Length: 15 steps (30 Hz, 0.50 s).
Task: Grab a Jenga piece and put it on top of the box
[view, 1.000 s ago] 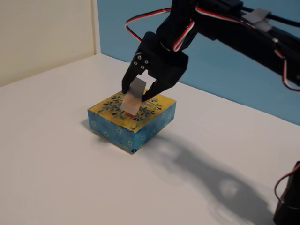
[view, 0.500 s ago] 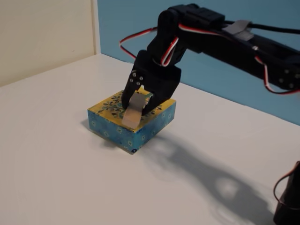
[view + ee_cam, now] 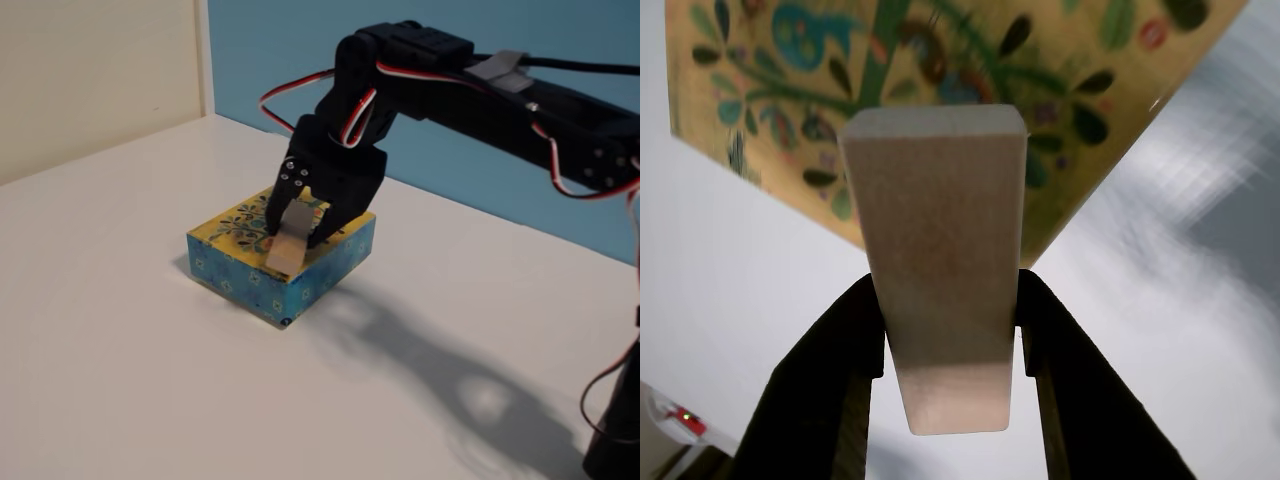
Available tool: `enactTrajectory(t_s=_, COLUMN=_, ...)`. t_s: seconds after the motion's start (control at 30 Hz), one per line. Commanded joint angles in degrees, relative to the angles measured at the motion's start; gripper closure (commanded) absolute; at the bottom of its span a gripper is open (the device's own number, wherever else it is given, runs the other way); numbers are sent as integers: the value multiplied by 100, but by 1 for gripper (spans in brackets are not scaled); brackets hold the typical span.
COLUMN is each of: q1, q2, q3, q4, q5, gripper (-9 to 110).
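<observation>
Two black fingers (image 3: 830, 380) of the gripper (image 3: 292, 238) are closed on the sides of the Jenga piece (image 3: 286, 245), holding it by its upper part. In the fixed view the piece hangs tilted over the yellow top of the box (image 3: 235, 228), its lower end at or just above the near edge; actual contact cannot be judged. In the wrist view the block (image 3: 940, 260) fills the gap between the fingers and points toward the patterned lid (image 3: 770, 110). The box stands on a white table (image 3: 120, 350), with the arm's shadow (image 3: 440, 380) to its right.
</observation>
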Motion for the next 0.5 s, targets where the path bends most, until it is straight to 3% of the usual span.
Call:
enactTrajectory(t_s=0.0, q1=26, q2=35, q3=-220, q4=-97, q5=-70, gripper=102)
enactTrajectory(t_s=0.47, q1=202, q2=-79, q3=-229, q4=-325, q5=-193, gripper=102)
